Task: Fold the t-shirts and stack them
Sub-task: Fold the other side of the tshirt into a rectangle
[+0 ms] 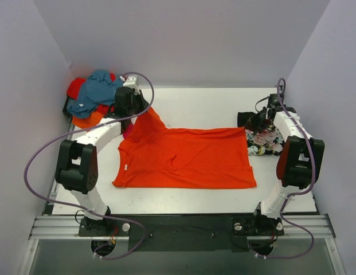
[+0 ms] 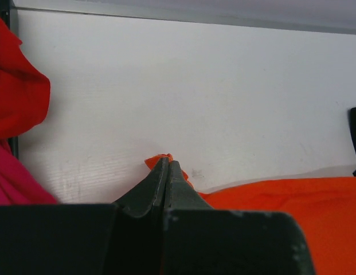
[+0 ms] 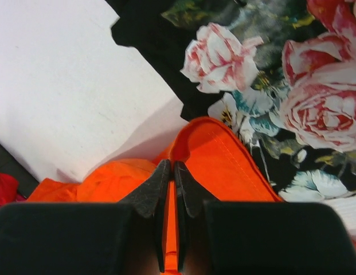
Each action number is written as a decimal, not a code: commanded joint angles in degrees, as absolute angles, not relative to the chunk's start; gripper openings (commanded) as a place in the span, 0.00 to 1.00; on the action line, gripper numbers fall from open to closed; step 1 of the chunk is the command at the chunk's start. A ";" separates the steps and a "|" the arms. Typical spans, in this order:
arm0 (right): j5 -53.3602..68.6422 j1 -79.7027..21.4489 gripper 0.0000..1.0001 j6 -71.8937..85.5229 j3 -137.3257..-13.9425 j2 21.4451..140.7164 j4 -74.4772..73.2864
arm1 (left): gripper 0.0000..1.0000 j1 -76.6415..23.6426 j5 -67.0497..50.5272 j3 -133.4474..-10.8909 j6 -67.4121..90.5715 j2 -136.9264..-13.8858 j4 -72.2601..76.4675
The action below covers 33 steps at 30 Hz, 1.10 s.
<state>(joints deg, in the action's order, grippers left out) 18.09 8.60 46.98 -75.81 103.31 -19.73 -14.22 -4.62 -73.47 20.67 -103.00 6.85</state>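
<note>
A bright orange t-shirt (image 1: 189, 157) lies spread flat across the middle of the white worktop (image 1: 212, 106), its collar end toward the left arm and its hem toward the right, with both arms gripping it along the far edge. The left claw (image 2: 168, 164) is clenched on the tip of the far sleeve. A small peak of orange cloth pokes out above its closed fingers, and the sleeve is drawn taut toward the far left corner. The right claw (image 3: 171, 169) is clamped on the far corner of the hem. A strip of orange shows between its fingers and a stitched fold of the hem arches just past the tips. Just beside that corner, at the right edge of the worktop, lies a black floral-print t-shirt (image 3: 281, 86) with pink and white roses; in the right wrist view the orange fold overlaps it. Behind the left claw, in the far left corner, a loose heap of shirts has a teal blue t-shirt (image 1: 100, 86) on top and a red t-shirt (image 1: 76, 87) beside it. More orange cloth lies beneath, and a magenta pink t-shirt (image 2: 17, 180) shows at the heap's near edge.
</note>
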 commanded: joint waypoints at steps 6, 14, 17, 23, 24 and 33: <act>18.37 9.75 0.00 44.91 -67.78 95.63 -20.30 | 0.00 -17.58 7.20 -54.68 17.84 -80.71 14.15; 17.93 10.99 0.00 44.03 -61.26 89.48 -20.13 | 0.00 -19.60 16.34 -41.15 18.89 -66.10 13.71; 17.49 11.07 0.00 43.86 -58.37 87.46 -20.04 | 0.00 -21.00 17.84 -37.54 19.60 -61.98 14.24; 16.96 11.07 0.00 43.24 -52.92 84.46 -19.34 | 0.00 -23.99 19.25 -31.73 21.09 -55.47 12.40; 16.88 11.07 0.00 43.33 -52.39 84.20 -19.25 | 0.00 -24.26 19.86 -30.68 21.35 -54.59 11.17; 13.36 11.95 0.00 42.98 -46.85 82.18 -19.42 | 0.00 -25.58 23.20 -24.44 24.69 -42.63 2.64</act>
<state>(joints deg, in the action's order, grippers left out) 16.29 10.94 43.57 -47.57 83.99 -18.50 -25.21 20.40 -26.09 22.50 -46.35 5.69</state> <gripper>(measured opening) 0.009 0.022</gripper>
